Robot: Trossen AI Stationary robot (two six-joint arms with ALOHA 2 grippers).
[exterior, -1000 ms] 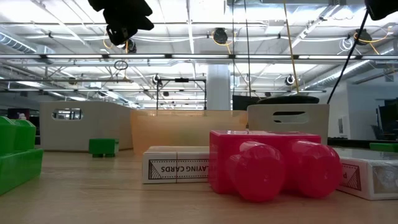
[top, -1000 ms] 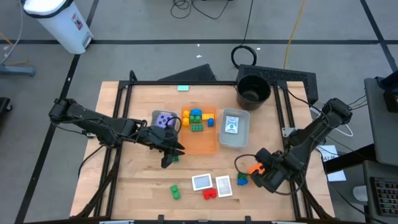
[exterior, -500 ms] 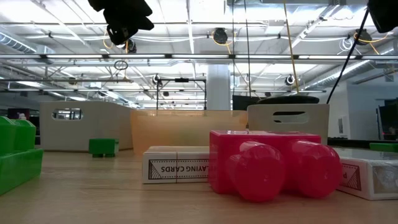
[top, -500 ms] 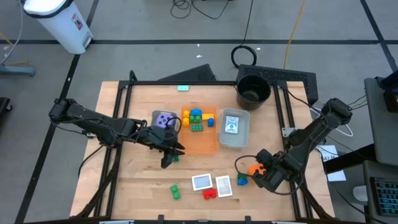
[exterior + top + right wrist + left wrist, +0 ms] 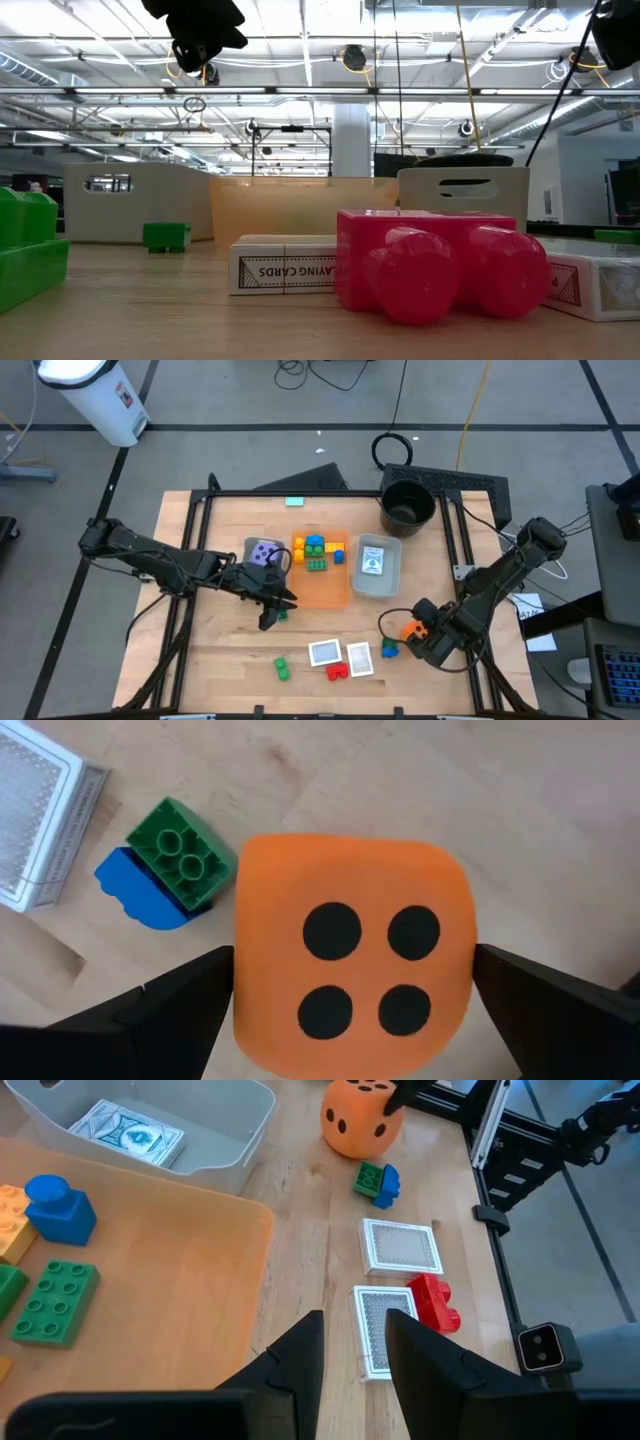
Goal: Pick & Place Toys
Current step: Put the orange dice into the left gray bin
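- Your right gripper [image 5: 350,1010] sits near the table's front right corner, jaws spread wide on either side of the orange die [image 5: 352,965]; whether they touch it, you cannot tell.
- A green-and-blue brick pair [image 5: 165,865] lies just beside the die, with a card [image 5: 35,820] next to it.
- Your left gripper [image 5: 270,612] hovers by the orange tray [image 5: 325,590], jaws narrow, holding nothing.
- The purple die [image 5: 263,552] lies left of that tray.

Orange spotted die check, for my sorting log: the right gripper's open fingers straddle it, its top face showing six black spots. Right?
Not quite. The right wrist view shows four black spots on the orange spotted die, not six. The right gripper does straddle it with open fingers.
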